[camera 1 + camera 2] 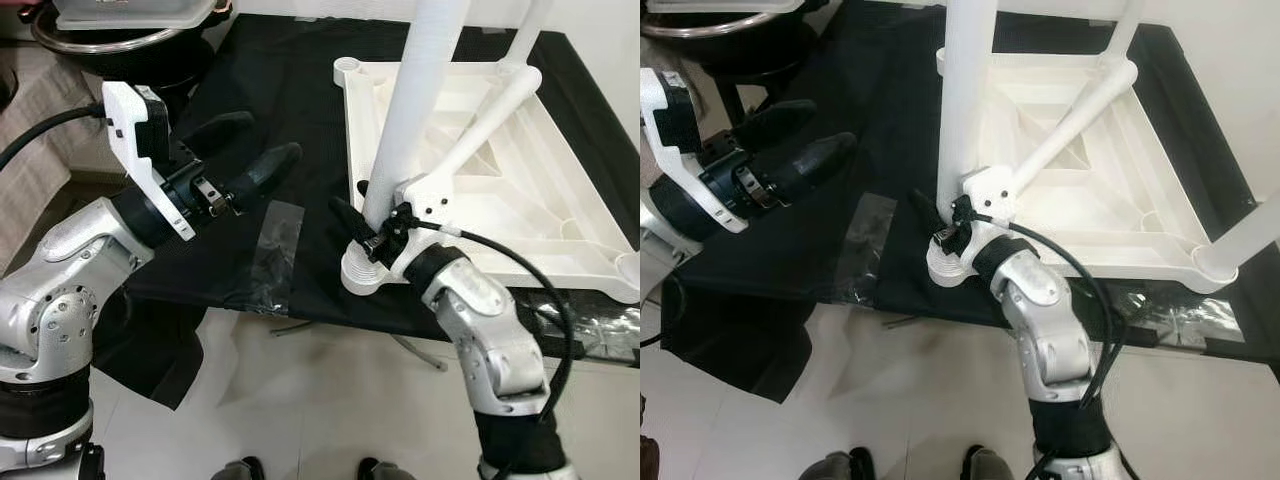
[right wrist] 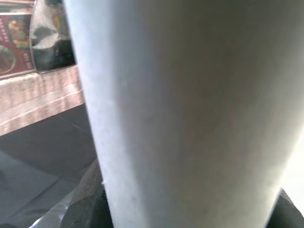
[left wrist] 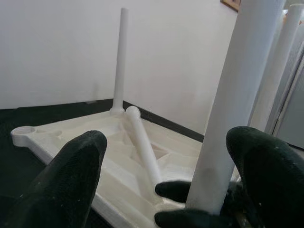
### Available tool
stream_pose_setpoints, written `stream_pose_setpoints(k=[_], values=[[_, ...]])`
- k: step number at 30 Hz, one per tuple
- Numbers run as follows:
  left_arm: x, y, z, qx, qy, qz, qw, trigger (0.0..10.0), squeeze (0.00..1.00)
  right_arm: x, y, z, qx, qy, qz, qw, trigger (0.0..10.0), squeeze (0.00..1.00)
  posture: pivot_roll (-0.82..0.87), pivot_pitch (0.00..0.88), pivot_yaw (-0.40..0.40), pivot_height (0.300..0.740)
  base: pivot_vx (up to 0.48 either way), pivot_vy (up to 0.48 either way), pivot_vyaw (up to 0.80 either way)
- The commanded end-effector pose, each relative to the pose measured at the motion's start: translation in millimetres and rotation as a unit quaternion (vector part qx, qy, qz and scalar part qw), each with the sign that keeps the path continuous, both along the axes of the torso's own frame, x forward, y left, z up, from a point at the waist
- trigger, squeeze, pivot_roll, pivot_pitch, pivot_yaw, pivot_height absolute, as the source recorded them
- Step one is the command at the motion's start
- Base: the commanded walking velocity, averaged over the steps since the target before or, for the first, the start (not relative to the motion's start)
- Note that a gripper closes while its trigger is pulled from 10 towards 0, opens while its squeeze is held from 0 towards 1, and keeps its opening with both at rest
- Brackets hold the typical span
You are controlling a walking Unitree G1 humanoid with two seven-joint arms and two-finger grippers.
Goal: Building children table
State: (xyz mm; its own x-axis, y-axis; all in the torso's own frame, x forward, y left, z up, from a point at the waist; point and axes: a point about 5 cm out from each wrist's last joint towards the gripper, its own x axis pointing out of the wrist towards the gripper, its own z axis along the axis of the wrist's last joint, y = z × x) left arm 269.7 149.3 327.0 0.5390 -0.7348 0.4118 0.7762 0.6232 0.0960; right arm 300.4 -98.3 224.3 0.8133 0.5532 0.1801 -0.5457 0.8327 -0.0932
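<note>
- The right gripper (image 1: 362,228) grips a white leg (image 1: 420,100) near its lower end, its black fingers closed around the tube just above a corner socket (image 1: 362,272).
- That leg is held upright over the near-left corner of the upturned white tabletop (image 1: 560,215), which lies underside up on a black cloth (image 1: 270,120).
- Just beyond the right gripper, a loose leg (image 1: 490,115) lies slanting across the ribbed underside of the tabletop.
- In the right wrist view the leg (image 2: 190,109) sits right against the camera, with dark fingers (image 2: 88,209) at either side of it.
- The left gripper (image 1: 245,160) hovers over the cloth, well to the left of the right gripper, fingers spread wide and holding nothing.
- Below the left gripper, a strip of clear tape (image 1: 268,255) lies on the cloth.
- In the left wrist view, another leg (image 3: 120,59) stands upright in a far corner of the tabletop.
</note>
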Motion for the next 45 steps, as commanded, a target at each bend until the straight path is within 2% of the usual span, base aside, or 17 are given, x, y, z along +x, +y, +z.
stream_pose_setpoints(k=[1,7,10,13,14,16,21,23,26,28,33,34,40,45], values=[[3.2,-10.0,1.2,-0.001,0.012,-0.025,1.000,10.0,0.00,-3.7,19.0,-34.0,-0.012,0.087,0.031,0.996,10.0,0.00,-0.02,0.202,-0.010,0.740,0.000,0.000,0.00],[4.8,-20.9,8.8,-0.002,0.018,-0.072,0.997,10.0,0.00,-3.2,21.7,-33.4,-0.010,0.085,0.034,0.996,10.0,0.00,-0.02,0.195,-0.008,0.740,0.000,0.000,0.00],[3.3,-37.8,19.0,0.002,0.027,-0.154,0.988,10.0,0.00,-0.8,20.8,-31.4,-0.009,0.079,0.032,0.996,10.0,0.00,-0.02,0.187,-0.006,0.740,0.000,0.000,0.00],[2.2,-49.6,25.3,0.038,0.011,-0.182,0.982,10.0,0.00,0.3,20.5,-30.0,-0.009,0.075,0.031,0.997,10.0,0.00,-0.02,0.182,-0.002,0.740,0.000,0.000,0.00],[2.2,-49.6,25.3,0.038,0.011,-0.182,0.982,10.0,0.00,0.3,20.5,-30.0,-0.009,0.075,0.031,0.997,10.0,0.00,-0.02,0.182,-0.002,0.740,0.000,0.000,0.00],[1.8,-61.8,30.2,0.061,0.004,-0.211,0.976,10.0,0.00,1.1,21.6,-29.4,-0.008,0.073,0.030,0.997,10.0,0.00,-0.02,0.177,0.001,0.740,0.000,0.000,0.00],[3.5,-71.8,34.7,0.082,-0.006,-0.221,0.972,10.0,0.00,1.1,23.3,-28.8,-0.009,0.071,0.033,0.997,10.0,0.00,-0.02,0.176,0.001,0.740,0.000,0.000,0.00],[11.6,-86.4,37.4,0.114,-0.019,-0.202,0.973,10.0,0.00,1.1,24.6,-27.8,-0.010,0.069,0.038,0.997,10.0,0.00,-0.02,0.175,0.002,0.740,0.000,0.000,0.00],[15.4,-91.3,38.4,0.124,-0.023,-0.192,0.973,10.0,0.00,1.2,25.1,-27.4,-0.011,0.068,0.039,0.997,10.0,0.00,-0.02,0.174,0.007,0.740,0.000,0.000,0.00],[24.2,-97.3,41.8,0.138,-0.030,-0.160,0.977,10.0,0.00,1.5,26.0,-26.5,-0.012,0.065,0.041,0.997,10.0,0.00,-0.03,0.176,0.010,0.740,0.000,0.000,0.00],[33.4,-101.2,44.6,0.146,-0.035,-0.139,0.979,10.0,0.00,1.7,26.8,-25.7,-0.015,0.063,0.043,0.997,10.0,0.00,-0.03,0.179,0.010,0.740,0.000,0.000,0.00],[34.1,-101.6,45.1,0.143,-0.033,-0.145,0.978,0.0,0.00,1.7,27.0,-25.7,-0.016,0.062,0.045,0.997,10.0,0.00,-0.03,0.179,0.010,0.740,0.000,0.000,0.00],[32.6,-100.1,46.6,0.158,-0.039,-0.162,0.973,0.0,0.00,1.9,26.9,-25.2,-0.019,0.061,0.048,0.997,10.0,0.00,-0.03,0.183,0.005,0.740,0.000,0.000,0.00],[31.0,-89.9,46.9,0.175,-0.038,-0.167,0.970,0.0,0.00,3.0,26.1,-24.7,-0.024,0.059,0.049,0.997,10.0,0.00,-0.03,0.181,0.000,0.740,0.000,0.000,0.00]])
